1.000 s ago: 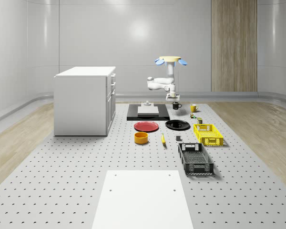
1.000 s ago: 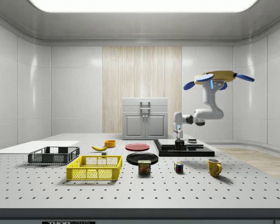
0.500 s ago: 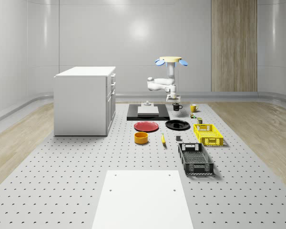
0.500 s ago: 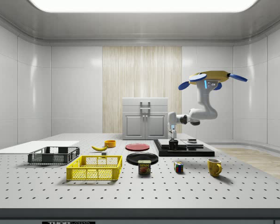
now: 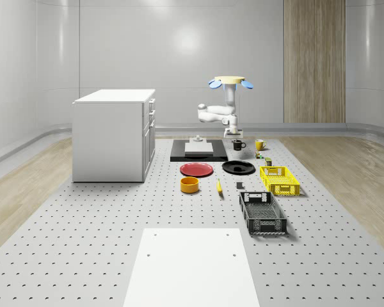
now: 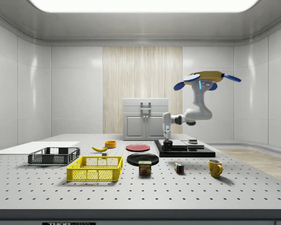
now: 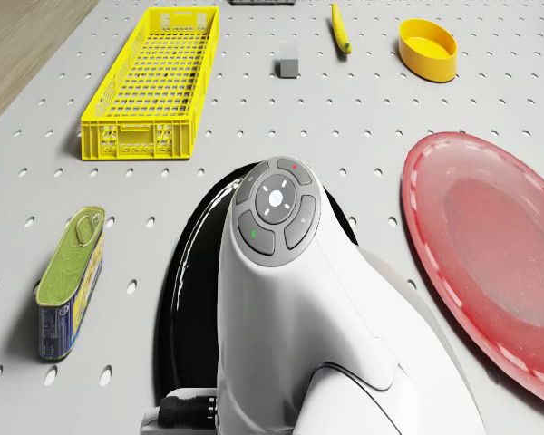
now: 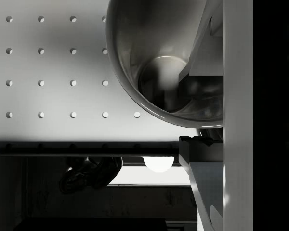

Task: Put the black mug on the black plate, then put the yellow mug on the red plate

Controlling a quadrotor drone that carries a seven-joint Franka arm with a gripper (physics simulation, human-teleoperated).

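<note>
I hover at the far end of the table, my drone above the dark slab and my arm bent down toward the black plate. In the side view my claw hangs just above that slab's near corner, with the black mug directly under it; the mug's base looks clear of the surface, though the dark slab behind makes the gap hard to judge. In the wrist view the mug's open rim sits against one of my fingers, which reaches inside the wall, so I am clenched on the mug; the second finger shows below the first, just outside the mug's wall. From the drone view my arm hides most of the black plate, leaving only a dark crescent; the red plate lies just beside it and is cut by the frame. The yellow mug stands on the table, well apart from both plates, near the can and the cube.
</note>
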